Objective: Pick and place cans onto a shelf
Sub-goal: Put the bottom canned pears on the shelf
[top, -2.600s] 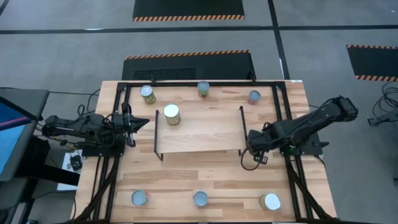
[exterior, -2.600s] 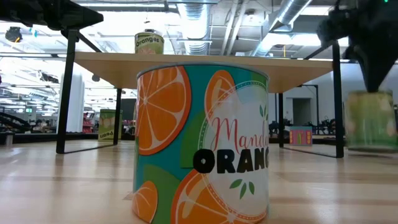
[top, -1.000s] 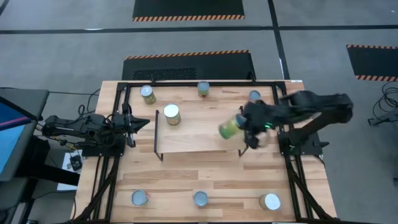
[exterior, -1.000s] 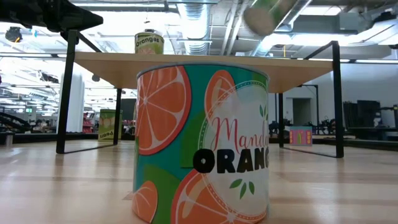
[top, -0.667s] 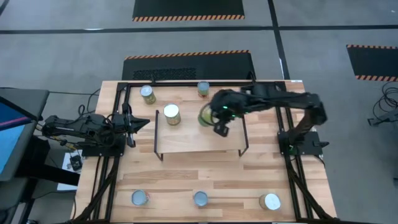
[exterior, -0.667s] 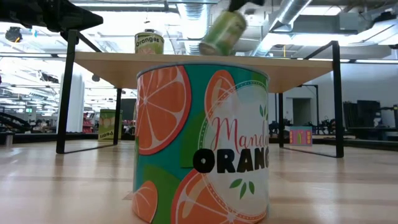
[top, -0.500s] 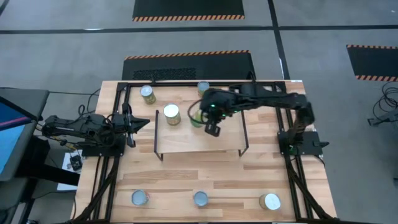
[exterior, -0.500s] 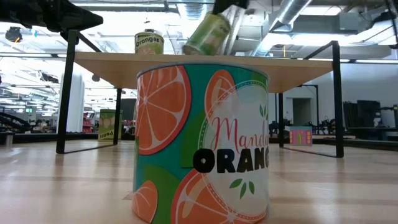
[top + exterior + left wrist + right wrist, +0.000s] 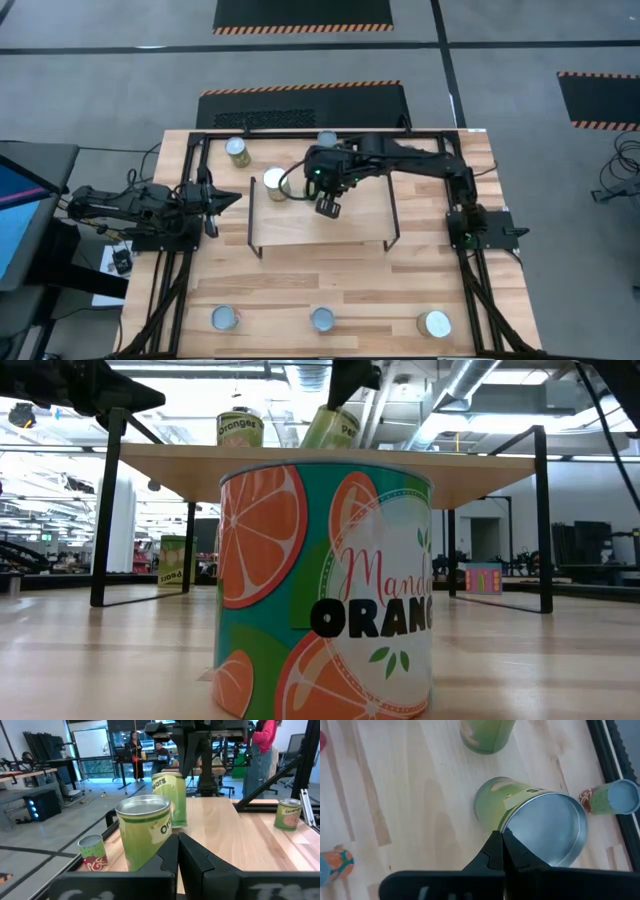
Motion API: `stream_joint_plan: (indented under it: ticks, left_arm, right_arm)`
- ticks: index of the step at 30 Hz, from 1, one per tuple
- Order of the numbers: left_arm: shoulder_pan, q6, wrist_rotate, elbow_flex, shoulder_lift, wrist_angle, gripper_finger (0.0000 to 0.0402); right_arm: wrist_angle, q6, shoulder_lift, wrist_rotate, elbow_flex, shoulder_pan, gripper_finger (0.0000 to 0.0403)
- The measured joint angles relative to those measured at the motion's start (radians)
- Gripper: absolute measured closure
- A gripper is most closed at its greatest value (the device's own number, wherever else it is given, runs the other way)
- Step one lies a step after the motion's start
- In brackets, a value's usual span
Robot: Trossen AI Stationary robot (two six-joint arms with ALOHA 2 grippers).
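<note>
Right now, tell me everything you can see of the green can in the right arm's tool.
The green can is a small metal cylinder with a pale green label, its lettering only partly readable, and a bare silvery round end. It leans tilted over the light-wood shelf, gripped from above by the right tool, close beside an upright can standing on the board. Whether its lower edge touches the board cannot be told.

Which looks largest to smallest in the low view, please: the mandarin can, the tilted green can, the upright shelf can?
1. Mandarin can: by far the largest, being nearest the camera.
2. Tilted green can and upright shelf can: these look alike, so they are left unranked.
</note>
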Motion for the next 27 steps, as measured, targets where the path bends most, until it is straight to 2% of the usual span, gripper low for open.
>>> stream_joint_plan:
  ticks: [7, 17, 22, 27]
  left_arm:
    - [0.000, -0.007, 0.001, 0.000, 0.000, -0.004, 0.0401]
    - [0.000, -0.011, 0.003, 0.000, 0.000, -0.010, 0.0401]
    - [0.000, -0.011, 0.003, 0.000, 0.000, -0.013, 0.0401]
    - [0.000, -0.017, 0.005, 0.000, 0.000, -0.033, 0.0401]
  right_arm:
    - [0.029, 0.001, -0.002, 0.001, 0.000, 0.001, 0.0399]
    - [0.044, 0.003, -0.002, 0.000, 0.000, 0.001, 0.0345]
    - [0.063, 0.000, -0.002, 0.000, 0.000, 0.001, 0.0342]
    - [0.067, -0.080, -0.006, 0.001, 0.001, 0.011, 0.0345]
